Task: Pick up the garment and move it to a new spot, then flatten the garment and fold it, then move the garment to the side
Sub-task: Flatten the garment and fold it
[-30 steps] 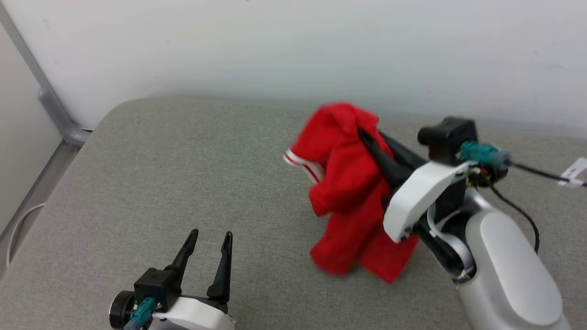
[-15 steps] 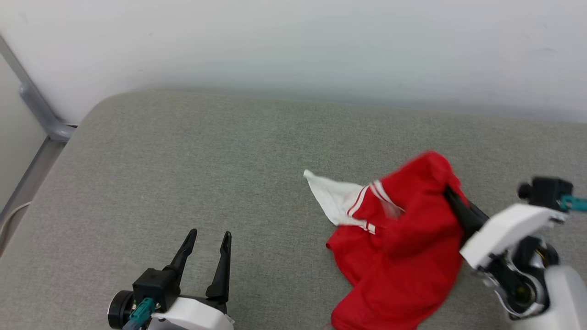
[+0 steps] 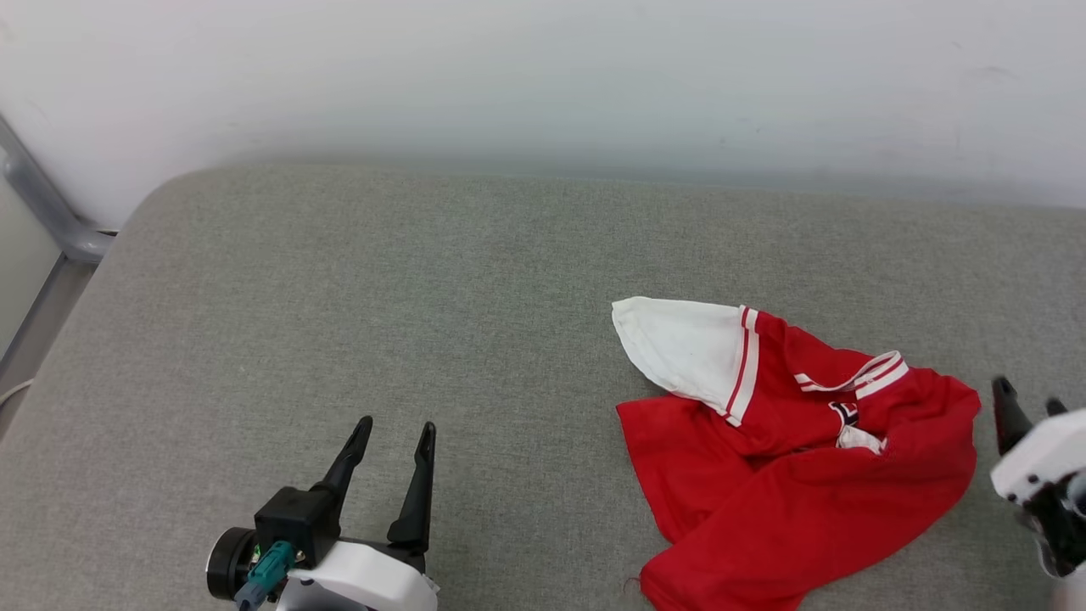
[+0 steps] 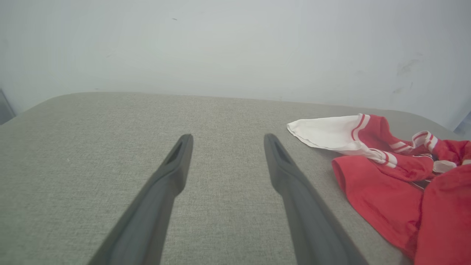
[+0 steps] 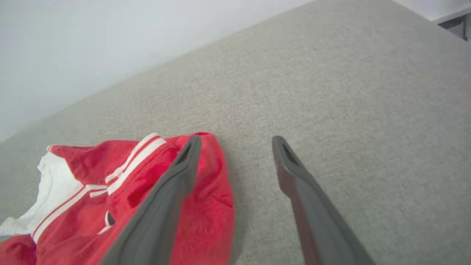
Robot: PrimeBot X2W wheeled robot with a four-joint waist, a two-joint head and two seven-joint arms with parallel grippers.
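Nearest, at the head view's lower left, the left gripper (image 3: 396, 424) hovers with its fingers spread wide, holding nothing. At the lower right, the right gripper (image 3: 1028, 395) pokes in just beside the garment (image 3: 789, 484). Its wrist view shows what the head view cannot: fingers wide apart, red cloth and bare grey cushion (image 5: 331, 92) between them, one finger overlapping the red edge, contact unclear. The garment lies crumpled on the cushion's right half, white sleeve (image 3: 679, 348) toward the pale wall (image 3: 543, 76).
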